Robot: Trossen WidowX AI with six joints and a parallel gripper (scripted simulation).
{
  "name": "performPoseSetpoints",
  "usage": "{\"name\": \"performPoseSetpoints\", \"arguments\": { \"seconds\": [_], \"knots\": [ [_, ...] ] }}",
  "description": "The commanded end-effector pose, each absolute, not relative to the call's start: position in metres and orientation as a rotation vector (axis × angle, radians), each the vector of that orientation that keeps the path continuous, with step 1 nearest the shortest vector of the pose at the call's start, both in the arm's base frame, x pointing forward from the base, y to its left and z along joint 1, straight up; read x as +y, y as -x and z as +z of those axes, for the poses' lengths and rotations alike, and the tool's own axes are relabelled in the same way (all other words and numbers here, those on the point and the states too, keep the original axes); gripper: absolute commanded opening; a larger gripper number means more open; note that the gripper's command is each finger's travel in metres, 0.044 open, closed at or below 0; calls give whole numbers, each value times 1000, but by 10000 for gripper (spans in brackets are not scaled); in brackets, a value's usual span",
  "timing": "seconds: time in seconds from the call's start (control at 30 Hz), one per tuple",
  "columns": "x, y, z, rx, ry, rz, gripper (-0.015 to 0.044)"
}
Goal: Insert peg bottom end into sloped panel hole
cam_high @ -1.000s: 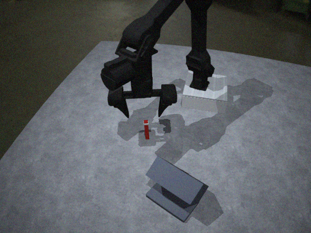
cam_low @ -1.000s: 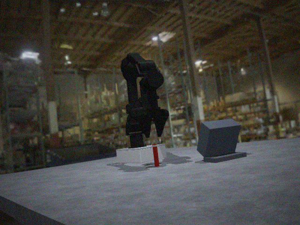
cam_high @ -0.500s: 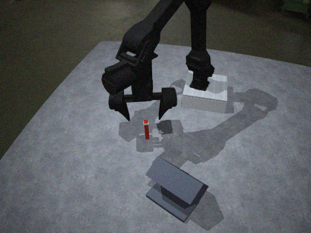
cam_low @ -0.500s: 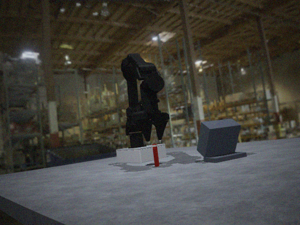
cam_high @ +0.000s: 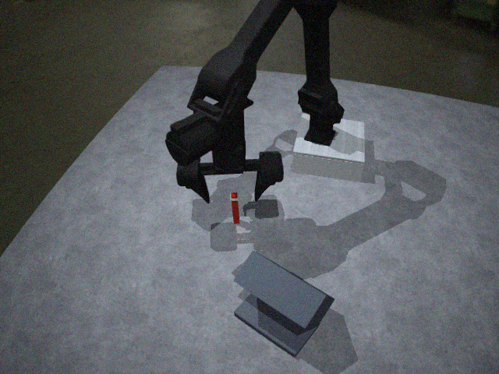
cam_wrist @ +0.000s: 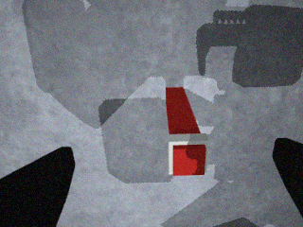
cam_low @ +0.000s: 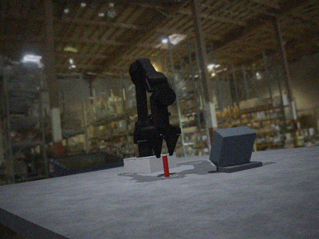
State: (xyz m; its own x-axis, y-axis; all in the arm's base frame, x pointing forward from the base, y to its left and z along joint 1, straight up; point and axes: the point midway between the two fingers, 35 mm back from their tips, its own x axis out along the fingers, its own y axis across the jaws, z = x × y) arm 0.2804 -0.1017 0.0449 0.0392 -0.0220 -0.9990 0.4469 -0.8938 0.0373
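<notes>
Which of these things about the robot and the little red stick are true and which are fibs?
1. The small red square-sided peg stands upright on the grey table. True.
2. The black gripper is squeezing the peg. False: its fingers are wide open, one on each side, holding nothing.
3. The peg is already inside the grey-blue sloped panel. False: it stands on the table, apart from the panel.
4. The arm stands on a white base block. True.

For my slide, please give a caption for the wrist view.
Open gripper hovers above the upright red square peg, its fingers on either side.
</notes>
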Motion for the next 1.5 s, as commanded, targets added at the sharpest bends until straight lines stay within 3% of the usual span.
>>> {"name": "performPoseSetpoints", "arguments": {
  "seconds": [0.0,0.7,1.2,1.47],
  "knots": [
    [-100,-278,33,441,-1980,-1940,440],
    [-100,-276,15,441,-1979,-1941,440],
    [-101,-278,18,435,-1979,-1927,46],
    [-101,-278,18,435,-1979,-1927,0]
  ]
}}
